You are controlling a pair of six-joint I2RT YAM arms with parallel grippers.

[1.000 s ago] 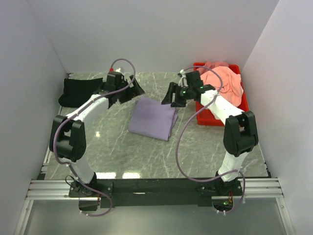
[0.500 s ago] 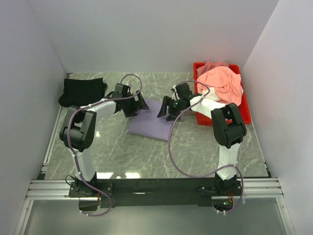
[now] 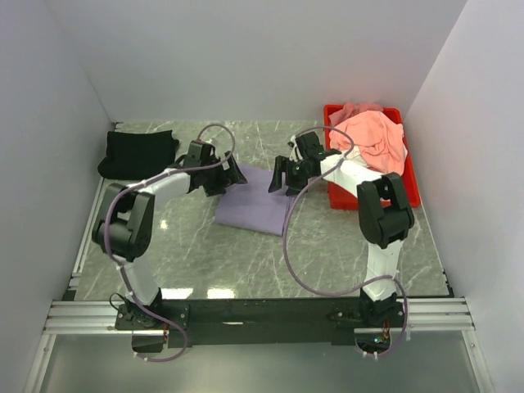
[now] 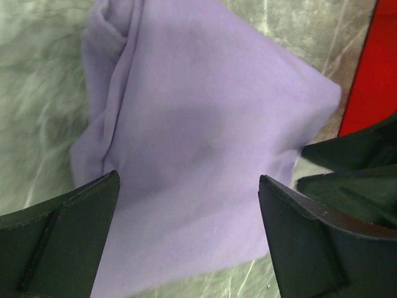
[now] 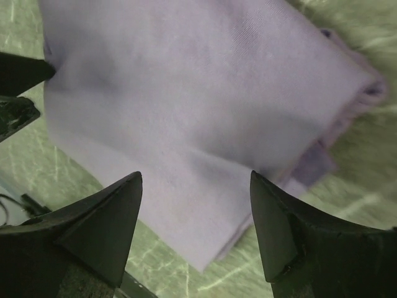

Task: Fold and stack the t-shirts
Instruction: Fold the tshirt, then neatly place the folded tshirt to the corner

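Note:
A folded lavender-purple t-shirt lies flat in the middle of the table. My left gripper hovers open over its far left corner, and the cloth fills the space between its fingers without being pinched. Over the far right corner my right gripper also stands open, with the shirt beneath it. Both wrist views show the other gripper's fingers close by. A folded black t-shirt rests at the far left. A salmon-pink t-shirt lies crumpled in the red tray.
The red plastic tray stands at the far right, close behind the right arm, and its wall shows in the left wrist view. White walls enclose the marbled table on three sides. Purple cables loop over both arms.
Both grippers have moved down to the far edge of the lavender shirt. The right one came almost straight down. The shirt has not moved.

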